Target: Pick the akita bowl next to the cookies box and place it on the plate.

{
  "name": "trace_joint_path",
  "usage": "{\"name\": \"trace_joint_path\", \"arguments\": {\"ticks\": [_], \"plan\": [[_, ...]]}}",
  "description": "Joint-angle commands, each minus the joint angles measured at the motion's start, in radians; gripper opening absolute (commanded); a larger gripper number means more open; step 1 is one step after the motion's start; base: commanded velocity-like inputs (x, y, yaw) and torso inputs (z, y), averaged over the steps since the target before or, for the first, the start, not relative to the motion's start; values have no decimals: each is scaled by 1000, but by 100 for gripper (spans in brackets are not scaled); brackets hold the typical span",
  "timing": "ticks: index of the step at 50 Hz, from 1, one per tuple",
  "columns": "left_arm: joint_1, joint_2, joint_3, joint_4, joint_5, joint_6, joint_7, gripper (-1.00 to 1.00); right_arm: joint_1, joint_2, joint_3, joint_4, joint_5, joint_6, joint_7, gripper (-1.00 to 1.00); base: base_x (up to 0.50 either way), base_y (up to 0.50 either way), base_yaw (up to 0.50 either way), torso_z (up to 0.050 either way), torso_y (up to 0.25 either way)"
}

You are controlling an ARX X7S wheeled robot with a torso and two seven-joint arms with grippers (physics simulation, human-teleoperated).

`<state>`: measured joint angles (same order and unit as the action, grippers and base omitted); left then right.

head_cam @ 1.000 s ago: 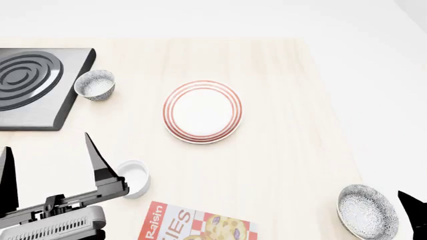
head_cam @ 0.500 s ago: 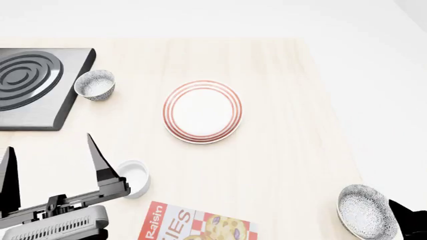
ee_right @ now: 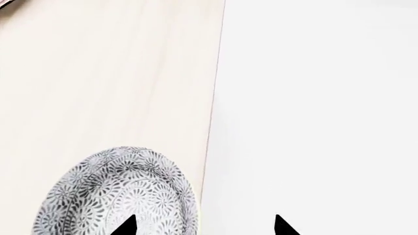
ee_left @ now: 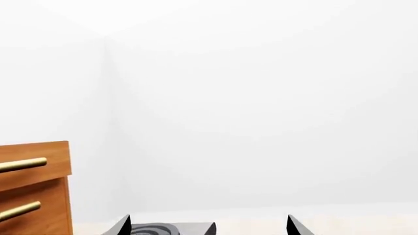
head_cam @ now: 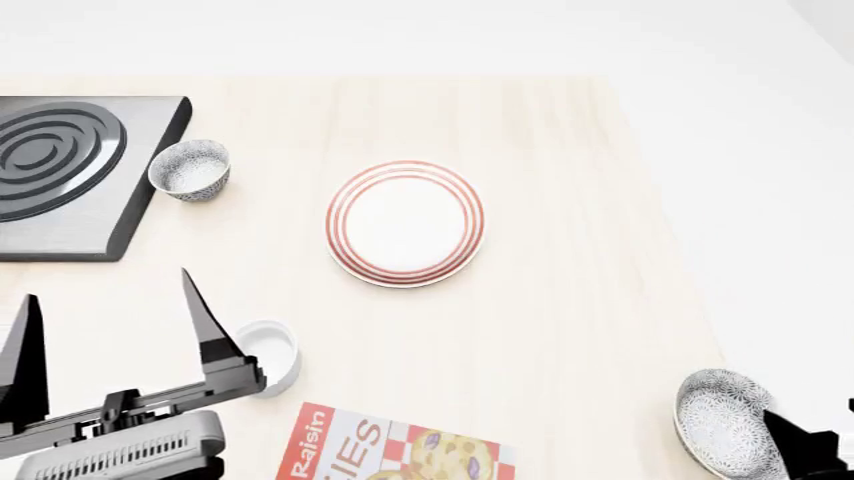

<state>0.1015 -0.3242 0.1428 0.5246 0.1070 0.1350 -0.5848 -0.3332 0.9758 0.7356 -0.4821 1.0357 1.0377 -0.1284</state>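
The akita bowl (head_cam: 721, 420) with its grey-and-white pattern sits at the table's near right corner, to the right of the cookies box (head_cam: 387, 452). In the right wrist view the bowl (ee_right: 117, 196) lies close below my right gripper (ee_right: 203, 226). That gripper is open, one fingertip over the bowl's inside and the other beyond its rim. In the head view the right gripper (head_cam: 803, 446) overlaps the bowl's right side. The red-ringed plate (head_cam: 404, 222) lies mid-table with nothing on it. My left gripper (head_cam: 114, 345) is open and holds nothing, left of a white cup (head_cam: 267, 355).
A look-alike patterned bowl (head_cam: 188, 168) stands beside the black stove (head_cam: 74, 165) at the far left. The table's right edge (ee_right: 212, 112) runs just past the near bowl. In the left wrist view are the stove (ee_left: 163, 229) and a wooden drawer unit (ee_left: 33, 186).
My right gripper has moved in over the right side of the near bowl. The left gripper has shifted slightly to the right. Nothing on the table has moved.
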Motion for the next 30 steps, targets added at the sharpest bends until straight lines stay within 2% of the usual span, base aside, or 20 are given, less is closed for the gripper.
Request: {"name": "trace_joint_path", "arguments": {"ticks": [1,30], "plan": [[4,14,-15,-6,10,12,17,100,2,-29,-15,7,-32,-20,-29,100,0,0,0,0,0],[0,7,-1,-6,16,2,11,100,21,-57,-112,50,-87,-85,-55,100,0,0,0,0,0]]}}
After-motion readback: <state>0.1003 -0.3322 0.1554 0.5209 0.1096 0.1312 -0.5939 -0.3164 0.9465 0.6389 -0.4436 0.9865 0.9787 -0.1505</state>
